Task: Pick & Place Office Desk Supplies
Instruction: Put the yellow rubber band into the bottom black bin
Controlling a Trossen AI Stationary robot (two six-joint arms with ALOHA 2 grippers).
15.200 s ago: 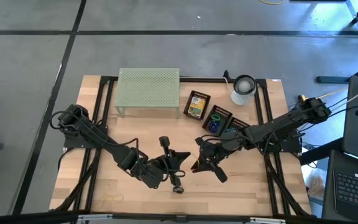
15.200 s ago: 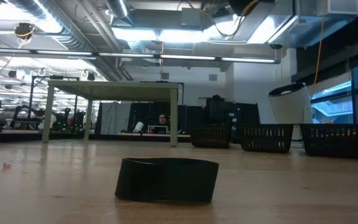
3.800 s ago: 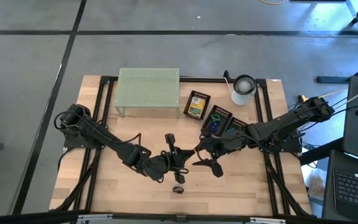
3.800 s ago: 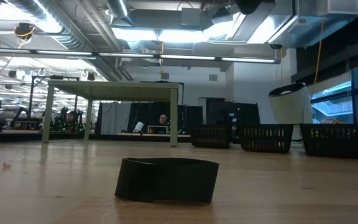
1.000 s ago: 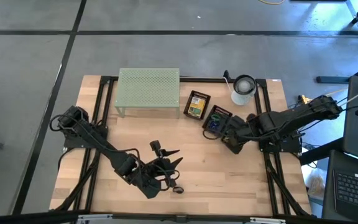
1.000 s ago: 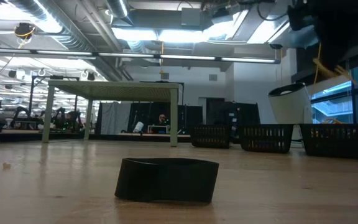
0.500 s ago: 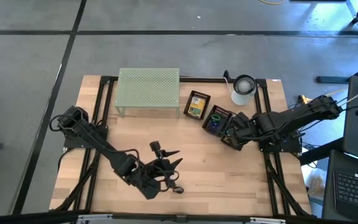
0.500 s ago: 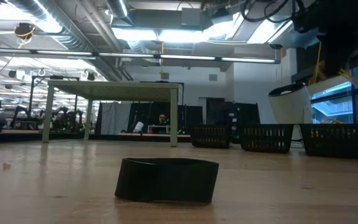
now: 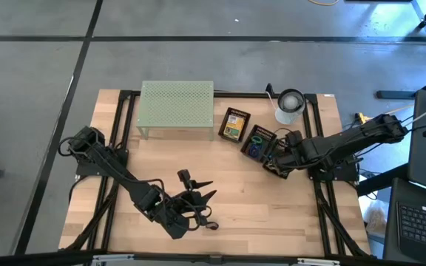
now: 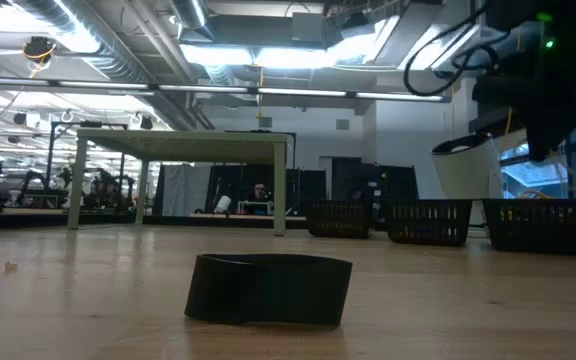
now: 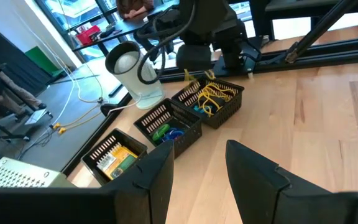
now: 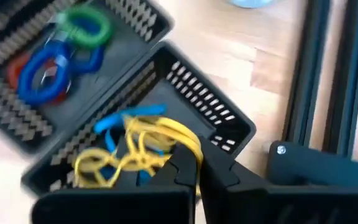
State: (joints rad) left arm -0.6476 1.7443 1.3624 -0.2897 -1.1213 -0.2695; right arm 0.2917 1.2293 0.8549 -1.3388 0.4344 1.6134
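**Right arm over the end basket, left arm raised over the front half**

Starting at your left, the left gripper [image 9: 196, 196] sits high over the front half of the table [image 9: 117, 222]. Its fingers [image 11: 253, 174] stand parted with only bare wood between them. A small black clip [image 9: 211, 226] lies just beside that arm, close to the front edge; in the low view it is the dark piece [image 10: 269, 289] alone on the boards. You have open wood all around it and out to the left edge.

At the back, the pale green rack [image 9: 177, 107] stands along the far edge. Right of it runs a diagonal row of three black baskets: one with a yellow-green crayon box [image 9: 233, 125], one with blue and green rubber bands [image 9: 256, 144], and one with yellow bands [image 11: 215, 99]. The white cup [image 9: 290, 105] stands near the back right corner.

The right gripper [image 12: 196, 167] hangs over the yellow-band basket [image 12: 229, 127], fingers almost closed; you cannot tell whether they pinch a band. The black frame rail [image 9: 318, 159] runs just beside that basket.
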